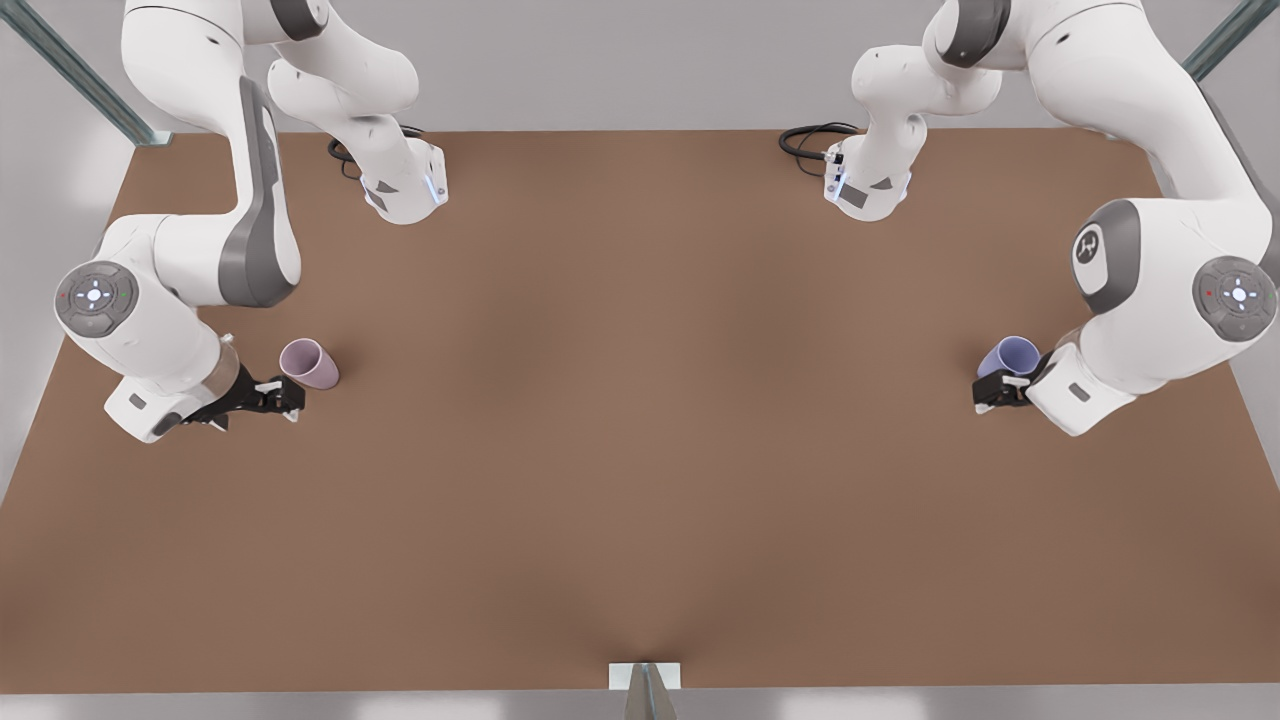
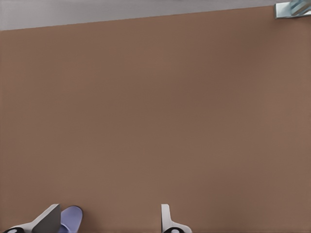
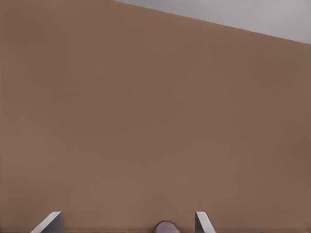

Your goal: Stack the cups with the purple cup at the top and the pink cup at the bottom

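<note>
Brown table [image 1: 640, 420] carried both cups far apart: the pink cup [image 1: 309, 363] at the front view's left beside the right gripper [image 1: 285, 398], the purple cup [image 1: 1008, 356] at its right against the left gripper [image 1: 992, 392]. Both grippers' fingers stood spread, holding nothing. Light, rigid tumblers probably suit a rim-wall pinch. Wrist views revealed each cup's place between the fingers.

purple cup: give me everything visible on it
The purple cup is a small, matte, pale lavender-blue tapered tumbler with no handle and no markings. It appears upright, its open mouth turned upward, near the table edge on the front view's right. The left gripper is right at it, jaws open; whether they touch it cannot be told. The left wrist view shows the cup beside one finger. The pink cup sits far across the table.
</note>
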Tool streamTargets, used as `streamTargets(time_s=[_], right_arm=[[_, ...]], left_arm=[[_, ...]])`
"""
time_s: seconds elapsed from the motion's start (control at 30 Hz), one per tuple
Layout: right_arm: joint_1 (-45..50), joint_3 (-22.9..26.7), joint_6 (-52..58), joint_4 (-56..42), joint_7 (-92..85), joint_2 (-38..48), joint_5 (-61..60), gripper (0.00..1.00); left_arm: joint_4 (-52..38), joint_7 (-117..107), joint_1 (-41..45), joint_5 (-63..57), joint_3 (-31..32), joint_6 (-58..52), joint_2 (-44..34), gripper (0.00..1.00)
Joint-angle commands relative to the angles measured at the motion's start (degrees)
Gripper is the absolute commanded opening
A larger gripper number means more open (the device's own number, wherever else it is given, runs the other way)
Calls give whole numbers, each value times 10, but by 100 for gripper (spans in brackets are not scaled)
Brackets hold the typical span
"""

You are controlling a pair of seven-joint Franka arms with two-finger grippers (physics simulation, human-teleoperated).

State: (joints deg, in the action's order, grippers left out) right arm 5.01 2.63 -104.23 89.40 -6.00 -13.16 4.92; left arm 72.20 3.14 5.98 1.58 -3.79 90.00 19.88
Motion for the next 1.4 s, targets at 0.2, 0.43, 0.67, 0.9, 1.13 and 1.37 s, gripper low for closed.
streamTargets(time_s=[0.2, 0.43, 0.67, 0.9, 1.13, 1.37], right_arm=[[-1, 13, -41, 138, -50, 55, -2, 100], [-61, 14, -57, 213, -117, 68, -26, 100], [-73, 15, -55, 206, -140, 67, -26, 100], [-120, 24, -189, 336, -195, 76, -27, 100], [-118, 64, -244, 446, -210, 127, -27, 100], [-116, 78, -249, 449, -209, 96, -74, 100]], left_arm=[[0, 7, 0, 0, 0, -5, -1, 100], [0, 11, 0, -1, -2, -22, -3, 100], [100, 10, 1, -2, -4, -10, -69, 100], [137, 9, 1, -11, -4, -2, -89, 100], [140, 9, 1, -11, -4, -1, -87, 100], [139, 9, 1, -11, -4, -2, -83, 100]])
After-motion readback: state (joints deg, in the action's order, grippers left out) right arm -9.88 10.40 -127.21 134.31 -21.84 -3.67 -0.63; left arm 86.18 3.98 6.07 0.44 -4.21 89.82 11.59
